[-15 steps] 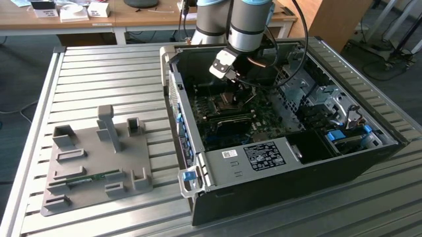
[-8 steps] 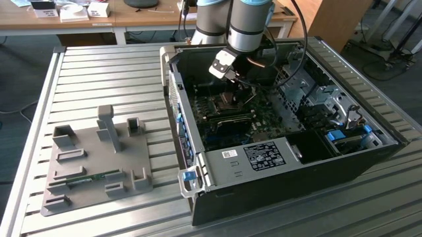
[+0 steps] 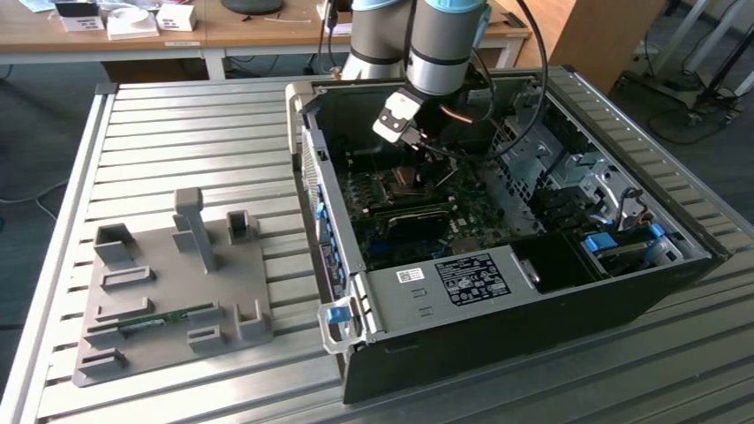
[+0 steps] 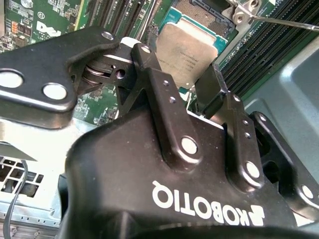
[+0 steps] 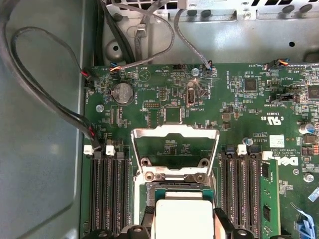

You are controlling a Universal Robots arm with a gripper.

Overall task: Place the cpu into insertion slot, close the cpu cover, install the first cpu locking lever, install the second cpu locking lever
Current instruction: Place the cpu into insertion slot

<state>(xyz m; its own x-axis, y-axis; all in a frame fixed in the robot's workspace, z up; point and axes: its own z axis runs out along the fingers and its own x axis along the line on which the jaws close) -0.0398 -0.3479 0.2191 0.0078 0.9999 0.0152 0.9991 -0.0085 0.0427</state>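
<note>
Closest to my wrist cameras is the gripper [image 4: 177, 69], its black fingers [image 4: 152, 74] closed on two opposite edges of the cpu [image 4: 187, 47]. The chip's silvery top faces up at me. I hold it just over the insertion slot [image 4: 202, 11], and in the second wrist view a strip of the socket's contact field shows past the chip's far edge, so it isn't seated. I can't judge how much gap is left beneath it.

Just beyond the socket, the first wrist view gives me the cpu cover [image 5: 174, 130], swung open on its hinge. Green board shows through its square window. A thin metal lever [image 4: 284, 22] runs off from the socket's corner, not latched down.

Banks of long black memory slots [image 5: 107, 194] flank the socket on both sides. Farther along the motherboard [image 5: 224, 99] I see a coin battery [image 5: 122, 92], then grey cables looping toward the case wall.

Pulling back to the exterior view, the arm [image 3: 442, 44] reaches straight down into the open computer case [image 3: 495, 344], which lies on its side on a ribbed metal table [image 3: 177, 132]. On the exterior view's left, well apart from the case, a grey fixture block [image 3: 165, 291] sits on the same table. Wooden desks [image 3: 236, 31] stand behind it all.
</note>
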